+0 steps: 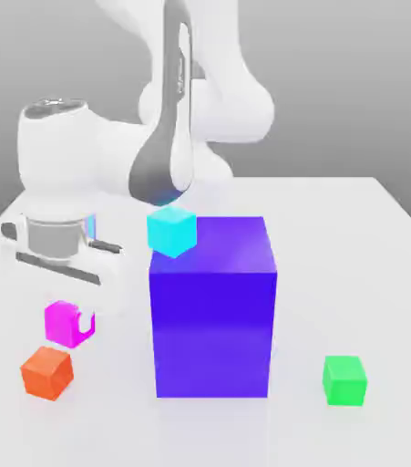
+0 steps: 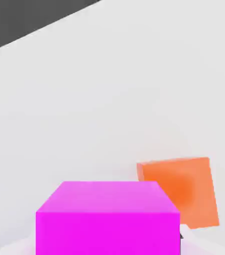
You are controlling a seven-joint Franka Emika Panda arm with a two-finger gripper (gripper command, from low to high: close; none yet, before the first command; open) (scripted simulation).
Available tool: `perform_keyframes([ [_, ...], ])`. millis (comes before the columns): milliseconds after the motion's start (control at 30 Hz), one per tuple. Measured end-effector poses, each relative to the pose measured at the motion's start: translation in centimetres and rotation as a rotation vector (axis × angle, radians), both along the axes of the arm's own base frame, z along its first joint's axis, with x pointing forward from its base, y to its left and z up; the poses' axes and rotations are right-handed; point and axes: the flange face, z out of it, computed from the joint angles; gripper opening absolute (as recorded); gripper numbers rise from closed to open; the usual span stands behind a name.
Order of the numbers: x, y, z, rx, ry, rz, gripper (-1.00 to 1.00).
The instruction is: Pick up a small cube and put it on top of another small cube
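The small magenta cube (image 1: pixel 63 322) sits low at the exterior view's left, just above the table, and looms close in the hand view as the same magenta cube (image 2: pixel 108 219). My gripper (image 1: pixel 70 323) comes down over it from the white hand, shut on it, with one white fingertip (image 1: pixel 86 323) pressed against its side. The small green cube (image 1: pixel 344 379) rests alone on the table at the exterior view's right, to one side of the big block.
A big blue-purple block (image 1: pixel 212 315) stands between the two small cubes. A cyan cube (image 1: pixel 171 230) is at its upper left corner. An orange cube (image 1: pixel 46 372) (image 2: pixel 181 191) lies right beside the magenta one. The white table (image 1: pixel 382 274) spreads all around.
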Motion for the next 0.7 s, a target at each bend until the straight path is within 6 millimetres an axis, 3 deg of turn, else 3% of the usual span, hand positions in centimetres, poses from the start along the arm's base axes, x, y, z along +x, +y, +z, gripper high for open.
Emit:
perform_keyframes([
  [100, 2.1, 7.6, 0.5, 0.003, 0.008, 0.156, -1.00],
  [200, 2.5, 15.3, 0.9, 0.004, 0.023, 0.309, -1.00],
  [300, 1.5, 23.1, 1.2, 0.003, 0.039, 0.463, -1.00],
  [400, -1.0, 30.7, 1.5, 0.000, 0.056, 0.615, -1.00],
  [433, -2.1, 32.2, 1.1, -0.003, 0.072, 0.654, -1.00],
  [500, -3.3, 33.0, -0.3, -0.007, 0.110, 0.677, -1.00],
  [667, -2.8, 31.7, -5.8, -0.007, 0.123, 0.643, -1.00],
  [700, -2.8, 31.7, -6.5, -0.007, 0.123, 0.642, 1.00],
])
